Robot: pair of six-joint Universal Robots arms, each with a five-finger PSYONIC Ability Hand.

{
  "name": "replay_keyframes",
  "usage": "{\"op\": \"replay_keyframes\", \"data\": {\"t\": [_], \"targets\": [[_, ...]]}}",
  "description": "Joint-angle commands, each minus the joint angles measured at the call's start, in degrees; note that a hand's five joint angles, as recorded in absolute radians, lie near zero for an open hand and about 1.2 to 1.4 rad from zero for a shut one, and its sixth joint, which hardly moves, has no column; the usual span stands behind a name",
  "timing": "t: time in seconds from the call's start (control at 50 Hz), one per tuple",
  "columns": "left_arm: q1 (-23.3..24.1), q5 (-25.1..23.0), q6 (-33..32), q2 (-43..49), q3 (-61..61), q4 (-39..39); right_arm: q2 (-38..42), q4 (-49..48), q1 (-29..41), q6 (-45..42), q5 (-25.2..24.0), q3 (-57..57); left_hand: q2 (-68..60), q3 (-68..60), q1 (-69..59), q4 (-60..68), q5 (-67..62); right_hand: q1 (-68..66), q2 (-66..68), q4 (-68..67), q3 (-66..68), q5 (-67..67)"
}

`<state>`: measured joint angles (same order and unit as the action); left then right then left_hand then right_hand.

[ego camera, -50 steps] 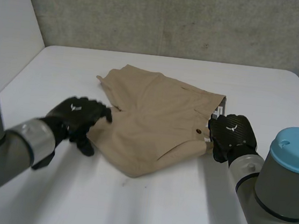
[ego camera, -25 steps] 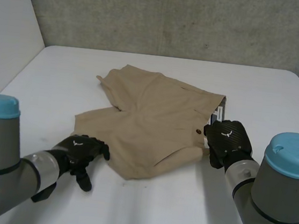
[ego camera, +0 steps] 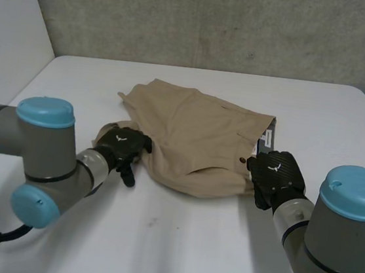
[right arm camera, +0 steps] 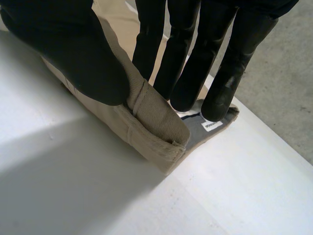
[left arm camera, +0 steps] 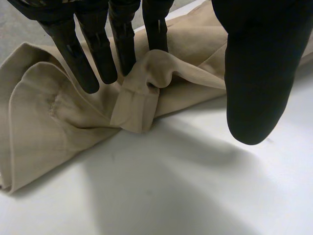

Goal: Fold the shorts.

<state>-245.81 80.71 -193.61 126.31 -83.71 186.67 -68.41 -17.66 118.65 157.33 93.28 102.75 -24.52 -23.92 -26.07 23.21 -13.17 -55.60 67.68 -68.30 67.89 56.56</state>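
Near the tabletop's (ego camera: pixel 177 241) middle, the right hand (ego camera: pixel 274 174) pinches the shorts' (ego camera: pixel 196 135) waistband (right arm camera: pixel 156 122); the left hand's (ego camera: pixel 122 146) straight fingers (left arm camera: pixel 100 51) only nudge the hem (left arm camera: pixel 137 100), which may slip.

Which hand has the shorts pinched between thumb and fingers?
The right hand, on the shorts' waistband; the left hand's straight fingers only touch a leg hem, thumb apart.

We cannot read the small label (right arm camera: pixel 211 126) inside the waistband of the shorts (ego camera: pixel 196 135). In the head view the right hand (ego camera: pixel 276 173) covers the waistband's near corner at centre right, the left hand (ego camera: pixel 121 144) covers the bunched leg hem at centre left, and the right arm (ego camera: pixel 343 227) runs off the lower right corner.
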Motion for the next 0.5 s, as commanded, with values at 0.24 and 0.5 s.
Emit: {"op": "replay_keyframes", "data": {"t": [0.24,0.5], "targets": [[1.2,3.9,-0.4,7.1,9.9,3.1,1.7,0.0,0.0,-0.9,-0.1,-0.1,-21.3,-21.9,-19.8,22.6,-22.7,-24.4,12.3,-11.7,12.1,13.4],[1.2,4.3,-5.5,8.9,9.7,11.3,2.0,0.1,0.0,-0.9,-0.7,-0.2,-36.6,-37.2,-35.1,38.0,-38.0,-24.4,12.3,-11.7,12.1,13.4]]}}
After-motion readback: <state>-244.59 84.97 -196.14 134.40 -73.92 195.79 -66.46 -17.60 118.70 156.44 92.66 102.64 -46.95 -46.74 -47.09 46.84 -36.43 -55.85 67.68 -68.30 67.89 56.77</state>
